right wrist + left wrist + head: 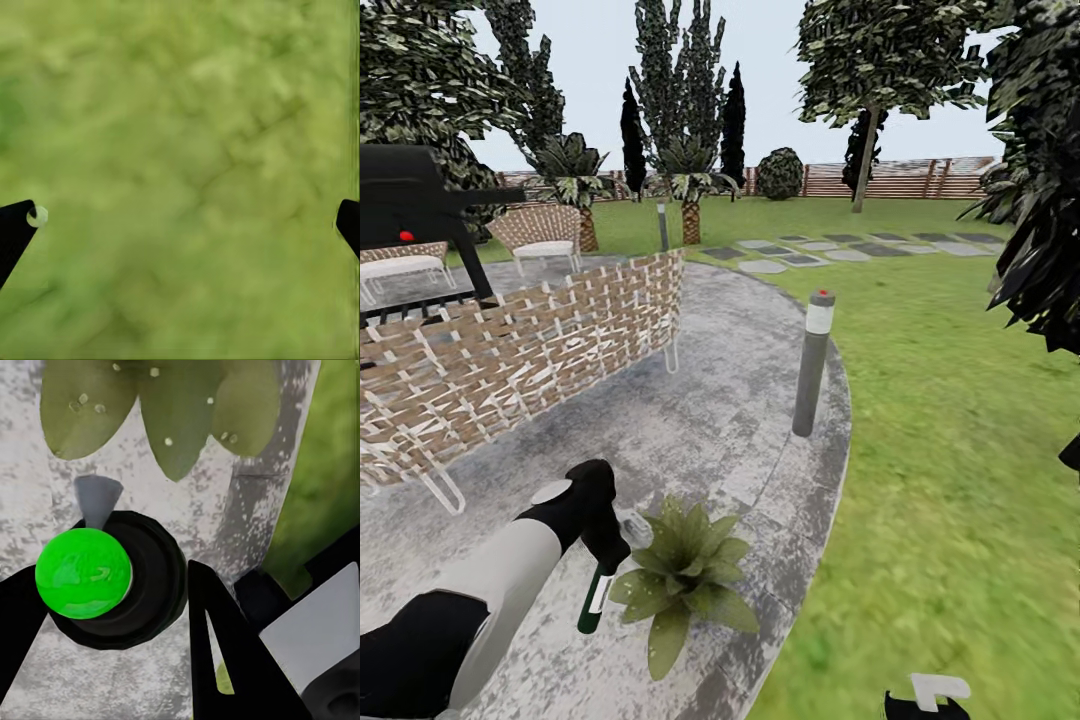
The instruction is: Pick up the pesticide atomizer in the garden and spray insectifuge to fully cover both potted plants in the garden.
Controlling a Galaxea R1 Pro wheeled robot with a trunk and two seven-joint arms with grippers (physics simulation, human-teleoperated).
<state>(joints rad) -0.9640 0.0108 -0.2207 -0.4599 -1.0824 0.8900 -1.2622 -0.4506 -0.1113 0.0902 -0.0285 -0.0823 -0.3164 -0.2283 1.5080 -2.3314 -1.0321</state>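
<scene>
One potted plant (685, 580) on the patio (690, 420), left gripper (605, 560) clamped around the pesticide atomizer (595, 600) — right gripper (180, 225) spread wide, holding nothing.

Potted plant (685, 578) on patio (690, 430); bollard lamp (812, 362) behind it.

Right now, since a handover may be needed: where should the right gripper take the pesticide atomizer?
On its free lower body, below the left gripper, coming level from the side away from the potted plant: the pesticide atomizer hangs slim and nearly upright, so jaws close across its width.
</scene>
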